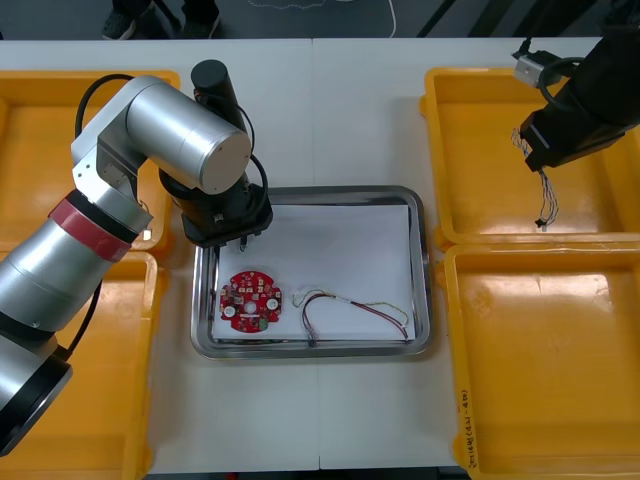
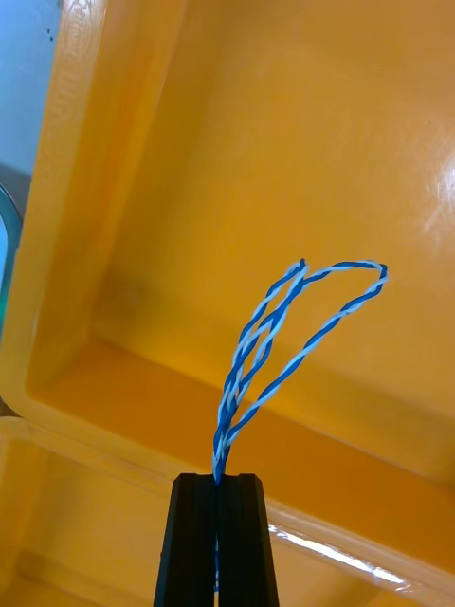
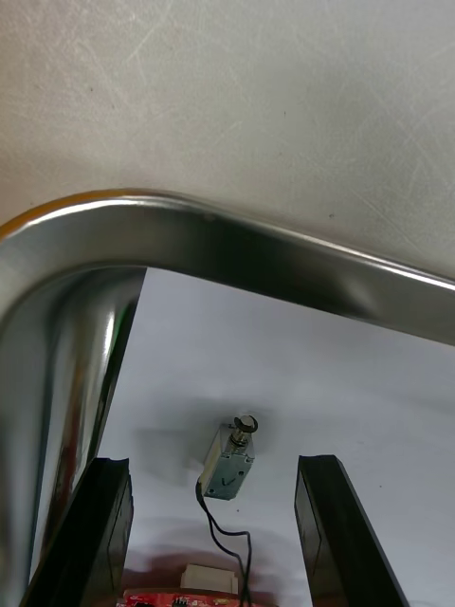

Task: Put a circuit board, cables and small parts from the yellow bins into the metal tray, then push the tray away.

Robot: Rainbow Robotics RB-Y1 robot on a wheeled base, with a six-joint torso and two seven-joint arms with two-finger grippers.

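My left gripper point(image 1: 238, 238) hangs open over the far left corner of the metal tray point(image 1: 420, 270). In the left wrist view a small metal part point(image 3: 230, 462) with a thin black lead lies on the white inside between the open fingers point(image 3: 109, 531), just inside the rim point(image 3: 237, 247). A round red circuit board point(image 1: 250, 300) and a red and yellow cable point(image 1: 350, 310) lie along the tray's near side. My right gripper point(image 1: 538, 162) is raised over the far right yellow bin point(image 1: 480, 120), shut on a twisted blue and white cable point(image 2: 284, 341) that dangles from it point(image 1: 543, 200).
Two yellow bins point(image 1: 40, 150) point(image 1: 100, 400) flank the tray on the left, and a near right bin point(image 1: 550, 370) lies beside it on the right. The bulky left arm point(image 1: 170, 140) reaches across the table from the left. Bare table lies beyond the tray's far rim.
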